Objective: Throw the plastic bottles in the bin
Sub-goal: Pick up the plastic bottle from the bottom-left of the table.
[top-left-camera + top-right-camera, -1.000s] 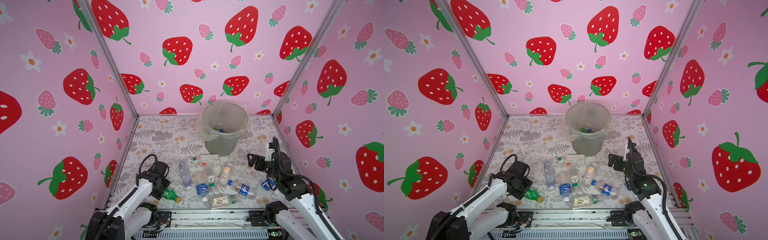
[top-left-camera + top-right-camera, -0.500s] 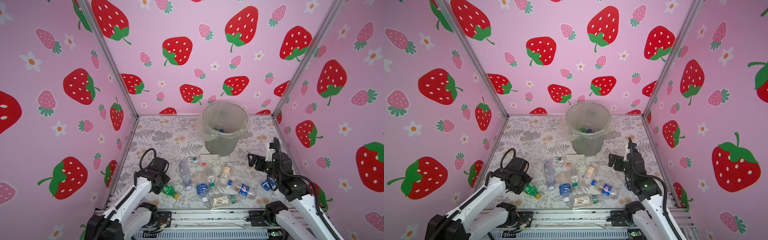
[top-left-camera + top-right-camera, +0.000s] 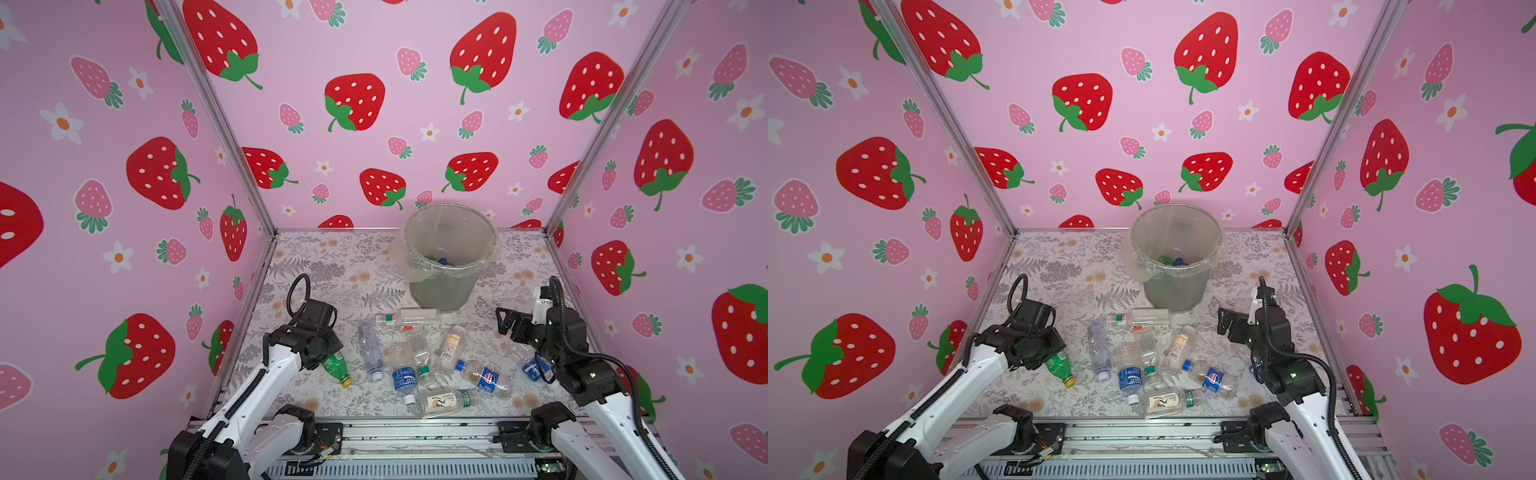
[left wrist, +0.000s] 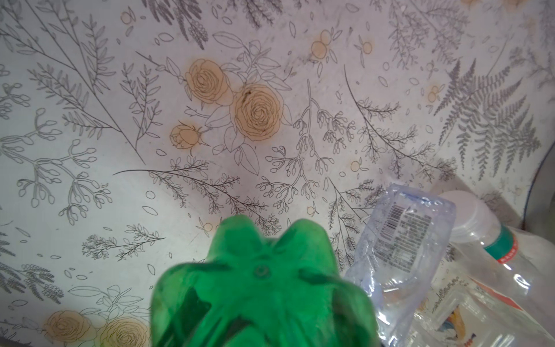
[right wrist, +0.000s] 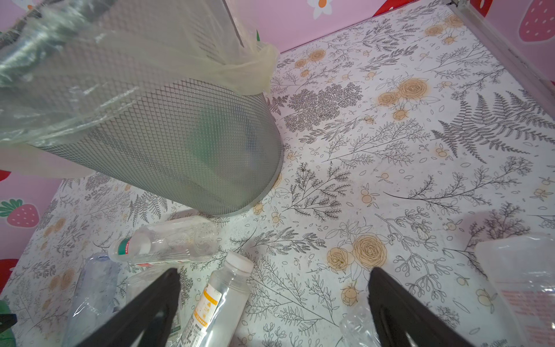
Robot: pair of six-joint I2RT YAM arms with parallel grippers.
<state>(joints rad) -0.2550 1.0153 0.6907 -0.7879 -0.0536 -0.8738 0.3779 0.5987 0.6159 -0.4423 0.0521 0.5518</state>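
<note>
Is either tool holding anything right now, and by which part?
Left tool grips the green bottle around its body near the base; right tool open, empty.

My left arm reaches low over the worktop (image 3: 332,266), wrist tipped down, left hand (image 3: 324,355) closed on the green bottle (image 3: 337,369). My right arm is bent and raised, right hand (image 3: 510,323) pointing toward the middle, fingers (image 5: 150,306) spread wide.
</note>
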